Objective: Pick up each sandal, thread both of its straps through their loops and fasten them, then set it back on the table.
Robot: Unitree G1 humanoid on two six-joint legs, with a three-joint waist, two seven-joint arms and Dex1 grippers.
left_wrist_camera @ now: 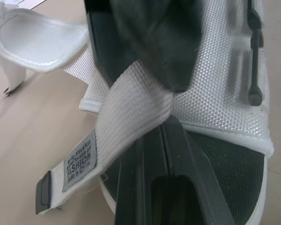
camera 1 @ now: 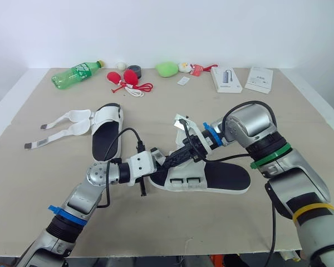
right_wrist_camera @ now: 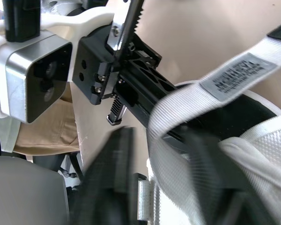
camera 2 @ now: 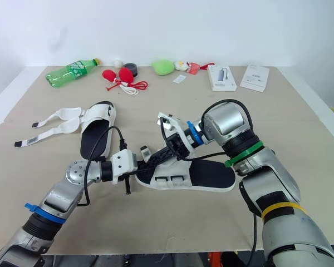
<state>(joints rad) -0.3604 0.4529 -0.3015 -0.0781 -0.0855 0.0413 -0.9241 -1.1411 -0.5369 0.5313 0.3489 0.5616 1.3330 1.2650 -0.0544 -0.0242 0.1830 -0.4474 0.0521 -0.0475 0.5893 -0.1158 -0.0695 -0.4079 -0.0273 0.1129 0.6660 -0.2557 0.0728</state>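
Sandal (camera 1: 228, 178) strap (left_wrist_camera: 131, 103) lying over left claw (camera 1: 190, 148).

A white strap (right_wrist_camera: 185, 107) drapes over the left hand (right_wrist_camera: 152, 108).

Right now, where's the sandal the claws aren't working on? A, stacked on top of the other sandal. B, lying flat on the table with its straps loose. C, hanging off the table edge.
B: the far sandal lies flat on the table, to the left of the near sandal, its two straps stretched out loose.
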